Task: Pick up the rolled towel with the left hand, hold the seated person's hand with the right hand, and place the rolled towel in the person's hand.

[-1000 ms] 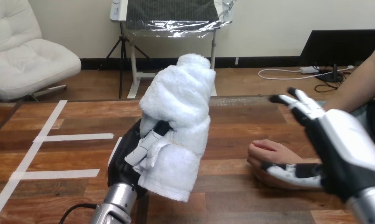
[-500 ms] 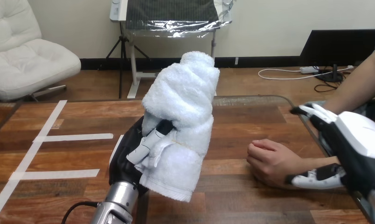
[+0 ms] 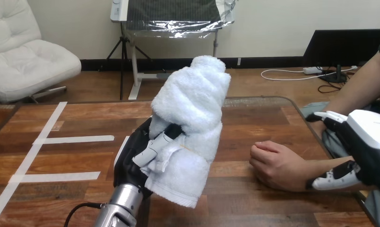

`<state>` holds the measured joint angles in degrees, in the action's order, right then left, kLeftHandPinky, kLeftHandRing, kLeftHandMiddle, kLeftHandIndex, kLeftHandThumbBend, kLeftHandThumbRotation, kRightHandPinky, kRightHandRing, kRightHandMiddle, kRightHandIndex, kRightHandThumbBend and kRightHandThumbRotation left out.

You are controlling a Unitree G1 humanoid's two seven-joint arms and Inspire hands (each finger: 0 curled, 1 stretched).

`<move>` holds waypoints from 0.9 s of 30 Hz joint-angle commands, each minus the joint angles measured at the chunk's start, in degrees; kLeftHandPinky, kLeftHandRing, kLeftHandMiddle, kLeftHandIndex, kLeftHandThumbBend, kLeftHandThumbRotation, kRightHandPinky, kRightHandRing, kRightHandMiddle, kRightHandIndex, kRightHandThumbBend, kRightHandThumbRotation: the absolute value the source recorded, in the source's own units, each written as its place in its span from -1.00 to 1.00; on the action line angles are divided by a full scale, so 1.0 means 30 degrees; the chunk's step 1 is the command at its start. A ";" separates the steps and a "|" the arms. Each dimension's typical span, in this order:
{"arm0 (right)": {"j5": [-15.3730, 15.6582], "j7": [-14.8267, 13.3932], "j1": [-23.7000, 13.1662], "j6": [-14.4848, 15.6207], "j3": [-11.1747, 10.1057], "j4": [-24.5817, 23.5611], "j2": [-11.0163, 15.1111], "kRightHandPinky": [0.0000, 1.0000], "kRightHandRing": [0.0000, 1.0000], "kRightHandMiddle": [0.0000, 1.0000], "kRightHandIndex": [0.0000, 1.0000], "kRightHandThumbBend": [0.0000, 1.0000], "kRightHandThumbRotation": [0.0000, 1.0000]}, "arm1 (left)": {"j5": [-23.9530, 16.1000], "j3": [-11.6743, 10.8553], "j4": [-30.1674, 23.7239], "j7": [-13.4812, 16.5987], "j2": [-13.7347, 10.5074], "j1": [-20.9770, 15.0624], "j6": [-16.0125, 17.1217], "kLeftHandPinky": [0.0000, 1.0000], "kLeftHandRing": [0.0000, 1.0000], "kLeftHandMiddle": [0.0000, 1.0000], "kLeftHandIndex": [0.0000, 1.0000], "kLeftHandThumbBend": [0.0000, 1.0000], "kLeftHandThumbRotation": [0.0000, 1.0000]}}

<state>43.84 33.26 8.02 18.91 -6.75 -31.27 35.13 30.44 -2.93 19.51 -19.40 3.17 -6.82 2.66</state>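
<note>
Where the left hand (image 3: 133, 153) is: raised over the surface (image 3: 259, 118), its fingers (image 3: 152, 152) clenched round the lower half of the rolled towel (image 3: 193, 101).
Rolled towel: white, held upright off the surface, leaning slightly toward the view's right.
Right hand (image 3: 370, 142): at the view's right edge, fingers straight and released, grasping nothing; fingers above and thumb below the person's forearm (image 3: 320, 165), contact unclear.
Person's hand (image 3: 275, 165): loose fist resting on the surface, between towel and right hand, apart from the towel.
Tape strips (image 3: 74, 139): white, on the surface's left part.
</note>
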 commanded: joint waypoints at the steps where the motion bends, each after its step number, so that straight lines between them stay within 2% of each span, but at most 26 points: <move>1: 0.0363 0.0690 -0.1759 0.0218 0.0207 0.0497 0.1183 0.74 0.87 0.88 0.76 0.66 -1.00 | 0.0021 -0.0059 -0.0979 -0.0298 0.1186 -0.0962 0.0706 -0.47 -0.36 -0.20 -0.06 0.81 -0.89; 6: 0.0643 0.1772 -0.2480 0.0268 0.0578 0.1316 0.2086 0.74 0.88 0.88 0.76 0.66 -1.00 | 0.0106 -0.0111 -0.0925 -0.0492 0.1164 -0.0975 0.0795 -0.46 -0.34 -0.19 -0.06 0.78 -0.89; 12: 0.0821 0.2646 -0.3126 0.0232 0.0900 0.2007 0.2666 0.74 0.87 0.87 0.76 0.65 -1.00 | 0.0088 -0.0150 -0.0885 -0.0504 0.1108 -0.0993 0.0830 -0.46 -0.34 -0.19 -0.05 0.78 -0.89; 16: 0.0956 0.3304 -0.3824 0.0169 0.1431 0.2953 0.3238 0.74 0.87 0.86 0.76 0.64 -1.00 | 0.0114 -0.0166 -0.0952 -0.0471 0.1087 -0.0972 0.0788 -0.46 -0.35 -0.19 -0.06 0.78 -0.89; 27: 0.1648 0.4230 -0.5284 0.0049 0.2869 0.4971 0.3926 0.75 0.88 0.86 0.76 0.62 -1.00 | 0.0165 -0.0199 -0.1119 -0.0644 0.1005 -0.0846 0.0826 -0.48 -0.37 -0.20 -0.06 0.77 -0.89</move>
<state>47.48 45.17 -2.48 19.52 -0.10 -18.57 44.54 30.39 -3.09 19.51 -20.05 3.15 -6.79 3.28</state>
